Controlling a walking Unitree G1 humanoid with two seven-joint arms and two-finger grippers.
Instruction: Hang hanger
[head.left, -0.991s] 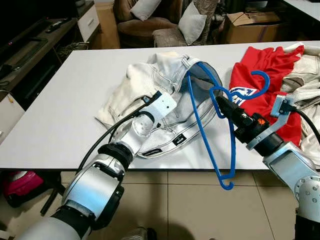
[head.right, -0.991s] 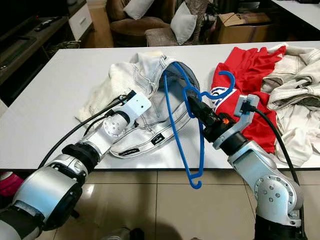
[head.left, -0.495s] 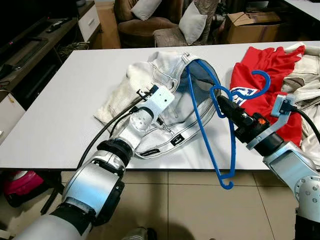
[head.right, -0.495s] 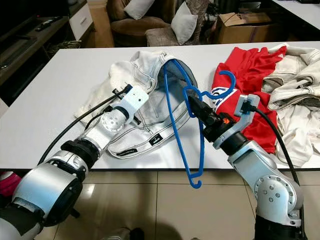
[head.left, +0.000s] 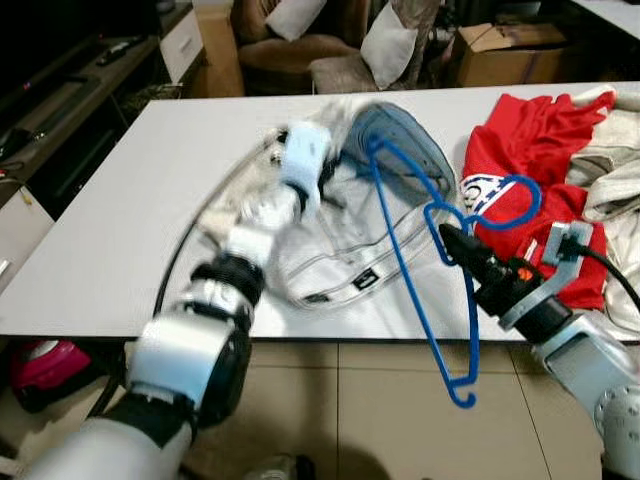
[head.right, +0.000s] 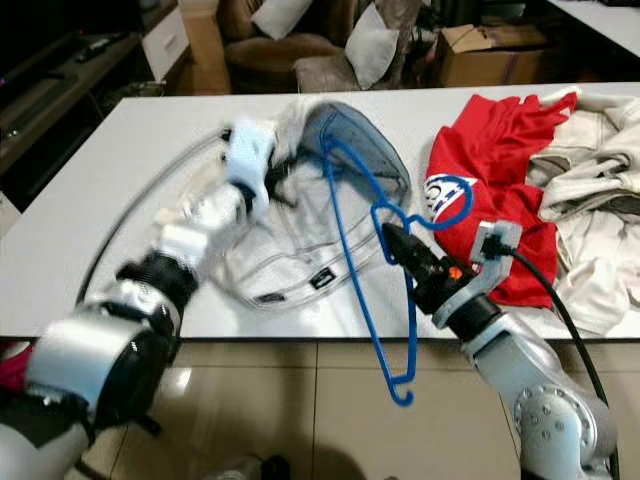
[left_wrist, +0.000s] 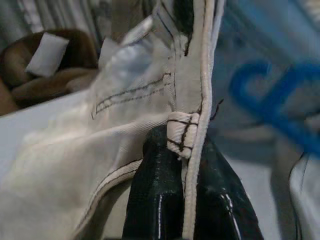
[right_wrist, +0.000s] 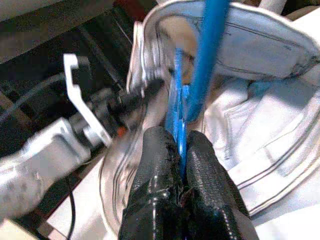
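1. Left wrist view: the left gripper (left_wrist: 187, 165) pinches the seamed edge of the pale white denim trousers (left_wrist: 125, 115) — seen close up.
2. Right wrist view: the right gripper (right_wrist: 181, 160) squeezes the thin blue plastic hanger (right_wrist: 202, 65).
3. Eye views are blurry — the hanger hangs past the white table (head.left: 120, 200) edge, its top inside the trousers. A red shirt (head.left: 530, 140) lies nearby.

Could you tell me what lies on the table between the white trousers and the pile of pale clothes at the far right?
A red shirt lies between the white trousers and the pale clothes, seen in the right eye view. The blue hanger, held by the right gripper, crosses the trousers' side.
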